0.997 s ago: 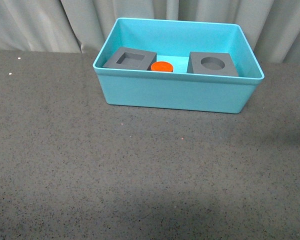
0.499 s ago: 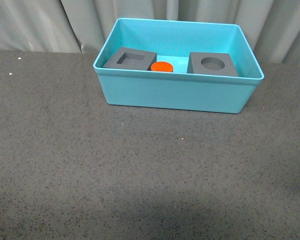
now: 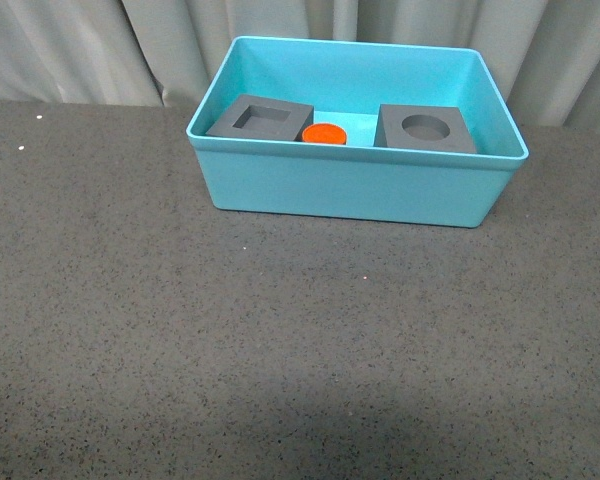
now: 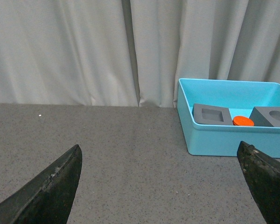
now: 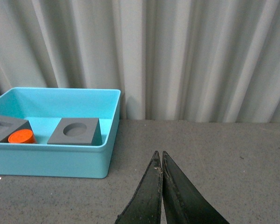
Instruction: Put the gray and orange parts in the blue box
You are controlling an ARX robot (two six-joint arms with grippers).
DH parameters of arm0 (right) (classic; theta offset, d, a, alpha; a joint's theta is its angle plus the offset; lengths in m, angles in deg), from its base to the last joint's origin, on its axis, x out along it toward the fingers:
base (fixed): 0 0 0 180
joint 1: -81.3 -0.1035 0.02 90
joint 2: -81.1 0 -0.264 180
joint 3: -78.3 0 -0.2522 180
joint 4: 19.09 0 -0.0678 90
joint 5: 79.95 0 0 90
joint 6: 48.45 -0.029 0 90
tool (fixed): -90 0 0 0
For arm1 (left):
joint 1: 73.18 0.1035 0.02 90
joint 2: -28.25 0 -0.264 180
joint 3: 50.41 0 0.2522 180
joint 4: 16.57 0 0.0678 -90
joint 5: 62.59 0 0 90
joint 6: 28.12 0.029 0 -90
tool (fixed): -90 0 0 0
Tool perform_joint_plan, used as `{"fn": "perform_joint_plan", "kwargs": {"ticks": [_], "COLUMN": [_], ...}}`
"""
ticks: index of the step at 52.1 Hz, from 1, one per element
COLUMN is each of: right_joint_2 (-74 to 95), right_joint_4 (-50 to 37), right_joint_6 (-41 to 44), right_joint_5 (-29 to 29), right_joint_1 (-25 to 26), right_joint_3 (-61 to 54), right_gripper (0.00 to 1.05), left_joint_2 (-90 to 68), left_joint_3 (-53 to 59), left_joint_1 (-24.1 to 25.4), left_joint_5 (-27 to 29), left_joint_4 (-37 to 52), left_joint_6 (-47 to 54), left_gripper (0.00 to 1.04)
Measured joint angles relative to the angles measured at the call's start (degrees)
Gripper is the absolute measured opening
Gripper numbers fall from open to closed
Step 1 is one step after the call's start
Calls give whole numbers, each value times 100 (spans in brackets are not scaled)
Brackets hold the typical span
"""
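Note:
The blue box (image 3: 350, 185) stands at the far middle of the dark table. Inside it sit a gray cube with a square recess (image 3: 260, 118), an orange cylinder (image 3: 324, 133) and a gray cube with a round recess (image 3: 425, 128). Neither arm shows in the front view. In the left wrist view my left gripper (image 4: 161, 161) is open and empty over bare table, apart from the blue box (image 4: 224, 140) and the gray and orange parts (image 4: 243, 121) in it. In the right wrist view my right gripper (image 5: 159, 155) is shut on nothing, beside the blue box (image 5: 51, 161).
Pale pleated curtains (image 3: 80, 45) hang along the table's far edge behind the box. The speckled dark tabletop (image 3: 280, 350) stretches from the box to the near edge.
A faint shadow at the right edge of the table in the front view has faded. The box and the parts in it have not moved.

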Motion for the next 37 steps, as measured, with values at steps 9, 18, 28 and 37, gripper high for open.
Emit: {"fn": "perform_joint_plan", "kwargs": {"ticks": [9, 18, 28, 37], "right_joint_2": [-658, -1268, -1808, -2194], "right_joint_4": [584, 1185, 1714, 2100], "right_joint_6": [0, 0, 0, 0], "right_joint_5": [0, 0, -4, -4], "right_joint_1": [0, 0, 0, 0], "right_joint_3": [-2, -2, -2, -2], "right_gripper": [0, 0, 0, 0], "left_joint_2": [-2, -2, -2, -2], "left_joint_3": [0, 0, 0, 0], "left_joint_1": [0, 0, 0, 0], "left_joint_5": [0, 0, 0, 0], "left_joint_4": [0, 0, 0, 0], "left_joint_6": [0, 0, 0, 0], "left_gripper": [98, 98, 98, 98]}}
